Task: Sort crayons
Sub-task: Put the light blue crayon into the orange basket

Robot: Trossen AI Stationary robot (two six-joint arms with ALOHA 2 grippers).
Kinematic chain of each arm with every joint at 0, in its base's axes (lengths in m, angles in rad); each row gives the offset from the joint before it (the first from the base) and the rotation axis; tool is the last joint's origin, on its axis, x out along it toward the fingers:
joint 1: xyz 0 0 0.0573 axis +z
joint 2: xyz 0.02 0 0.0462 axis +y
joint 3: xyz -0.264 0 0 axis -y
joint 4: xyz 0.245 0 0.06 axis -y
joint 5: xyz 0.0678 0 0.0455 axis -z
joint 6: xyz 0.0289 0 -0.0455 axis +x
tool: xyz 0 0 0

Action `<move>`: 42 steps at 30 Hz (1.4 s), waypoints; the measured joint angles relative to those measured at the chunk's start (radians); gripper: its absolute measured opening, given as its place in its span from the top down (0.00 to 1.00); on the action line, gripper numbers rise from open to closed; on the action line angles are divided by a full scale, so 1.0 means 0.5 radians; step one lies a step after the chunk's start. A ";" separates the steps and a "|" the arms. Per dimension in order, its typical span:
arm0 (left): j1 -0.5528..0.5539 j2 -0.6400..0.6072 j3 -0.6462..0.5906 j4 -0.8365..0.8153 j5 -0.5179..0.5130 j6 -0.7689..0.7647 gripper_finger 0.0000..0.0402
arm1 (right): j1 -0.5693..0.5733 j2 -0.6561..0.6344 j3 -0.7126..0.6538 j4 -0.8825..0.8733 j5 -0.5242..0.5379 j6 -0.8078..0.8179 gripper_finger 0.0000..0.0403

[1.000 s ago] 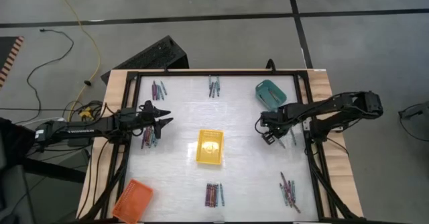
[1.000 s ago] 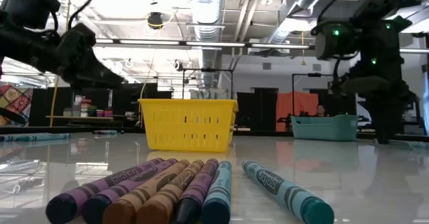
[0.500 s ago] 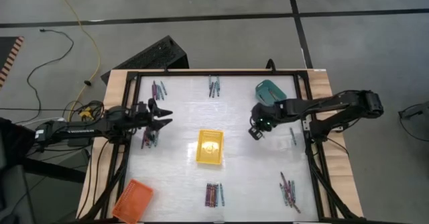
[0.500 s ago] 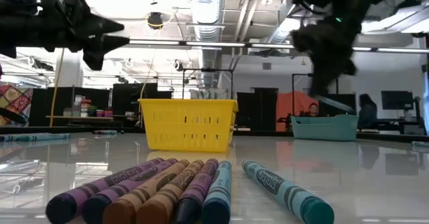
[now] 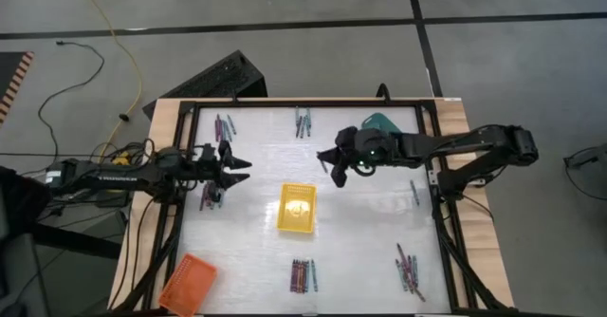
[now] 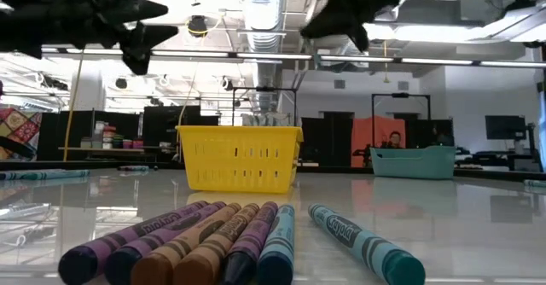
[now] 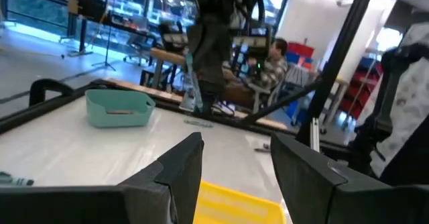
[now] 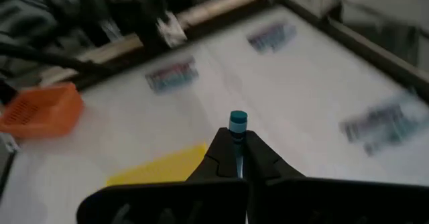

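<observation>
Nearest the low camera, a row of crayons (image 6: 213, 242) lies on the table (image 5: 360, 232). Behind them stands the yellow tray (image 5: 297, 208). Above the far half, the right gripper (image 8: 236, 155) pinches a teal crayon (image 8: 237, 125); the left gripper (image 5: 237, 170) hovers, jaws wide.

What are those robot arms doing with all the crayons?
The right gripper is shut on a blue crayon and holds it in the air above the table, between the teal tray and the yellow tray. The left gripper hangs open over the table's left side with nothing in it. Several small groups of crayons lie around the table.
</observation>
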 joint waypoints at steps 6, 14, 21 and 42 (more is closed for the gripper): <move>-0.026 0.335 0.230 0.001 -0.027 0.121 0.58 | 0.055 0.206 0.141 0.221 -0.002 -0.207 1.00; -0.027 0.740 0.495 0.034 0.068 0.155 0.58 | 0.107 0.514 0.474 0.246 -0.053 -0.441 1.00; -0.027 0.942 0.606 0.074 0.114 0.171 0.58 | 0.154 0.602 0.645 0.239 -0.055 -0.575 1.00; -0.127 1.255 0.611 0.656 0.166 0.125 0.58 | 0.197 0.605 0.650 0.274 -0.060 -0.613 1.00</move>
